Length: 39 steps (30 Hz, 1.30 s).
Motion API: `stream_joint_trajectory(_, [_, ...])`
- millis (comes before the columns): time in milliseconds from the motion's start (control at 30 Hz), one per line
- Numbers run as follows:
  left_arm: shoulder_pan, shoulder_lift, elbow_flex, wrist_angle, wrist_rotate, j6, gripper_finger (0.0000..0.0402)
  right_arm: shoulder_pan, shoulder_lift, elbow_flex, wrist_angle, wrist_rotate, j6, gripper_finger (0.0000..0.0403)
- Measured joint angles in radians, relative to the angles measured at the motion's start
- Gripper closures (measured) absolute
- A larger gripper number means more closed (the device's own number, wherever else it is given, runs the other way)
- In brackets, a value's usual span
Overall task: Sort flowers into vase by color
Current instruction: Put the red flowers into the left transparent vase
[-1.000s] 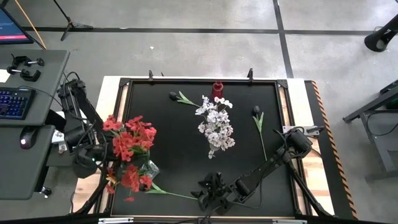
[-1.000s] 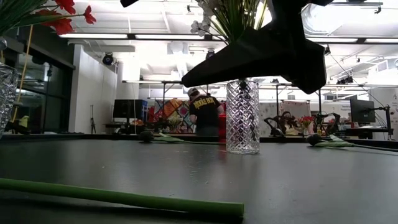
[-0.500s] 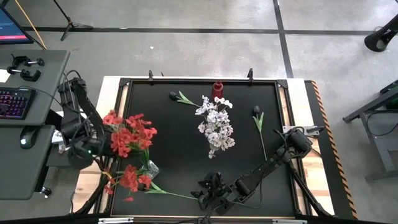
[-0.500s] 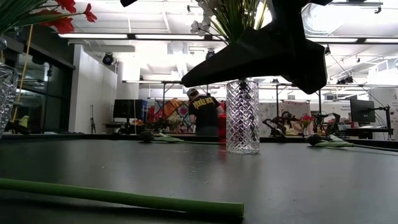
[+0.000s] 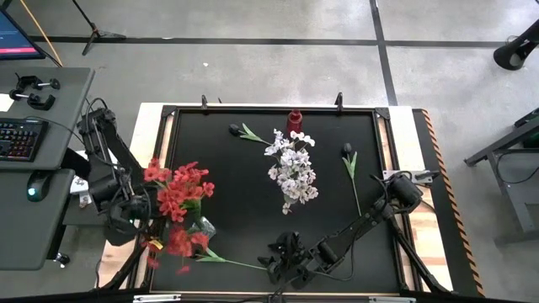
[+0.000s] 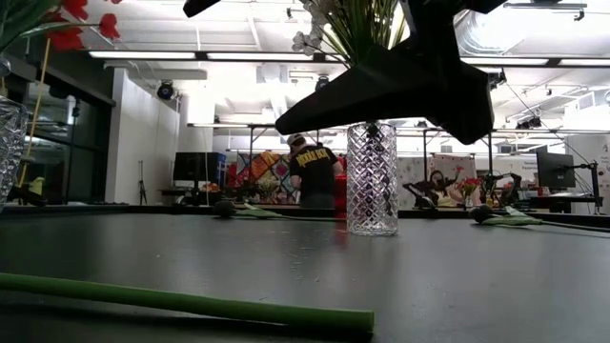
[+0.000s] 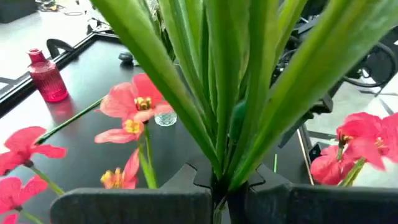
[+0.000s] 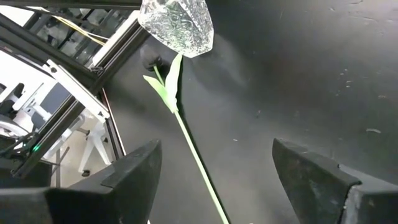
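Left tool [image 7: 217, 199] clamped on green stems of red flowers [image 5: 178, 195], bunch held up off the worktop [image 5: 244, 210] at its left edge, glass vase [image 5: 202, 227] just beside. Right tool [image 8: 214, 180] fingers wide apart, holding nothing, low over near edge of worktop w/ a lone green stem [image 8: 193, 149] lying between the fingers, running toward that vase. White flowers [image 5: 291, 168] in center vase, well apart from both tools; dark bloom [image 5: 346, 149] lies flat beyond right tool.

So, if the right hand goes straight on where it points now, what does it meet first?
Probably the green stem lying ahead of the open right hand. The glass vase stands beyond it, though depth is unclear.
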Motion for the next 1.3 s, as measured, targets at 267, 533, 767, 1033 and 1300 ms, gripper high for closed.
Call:
stream_joint_trajectory(267, [0.0, 0.05, 0.0, 0.0, 0.021, -0.034, 0.0401, 0.0, 0.0, 0.0, 0.0, 0.003, -0.011, 0.011])
stream_joint_trajectory(533, [-0.001, 0.11, 0.0, -0.03, 0.056, -0.094, 0.0401, 0.0, 0.0, 0.0, 0.0, 0.003, -0.011, 0.011])
stream_joint_trajectory(767, [0.002, 0.143, 0.0, -0.058, 0.123, -0.101, 0.0384, 0.0, 0.0, 0.0, 0.0, 0.003, -0.019, 0.011])
stream_joint_trajectory(1033, [0.002, 0.12, 0.0, -0.06, 0.201, -0.11, 0.0334, 0.0, 0.0, 0.0, 0.0, 0.002, -0.026, 0.011])
stream_joint_trajectory(1300, [0.002, 0.05, 0.0, -0.06, 0.326, -0.104, 0.0252, 0.001, 0.0, 0.0, 0.009, -0.007, -0.026, 0.011])
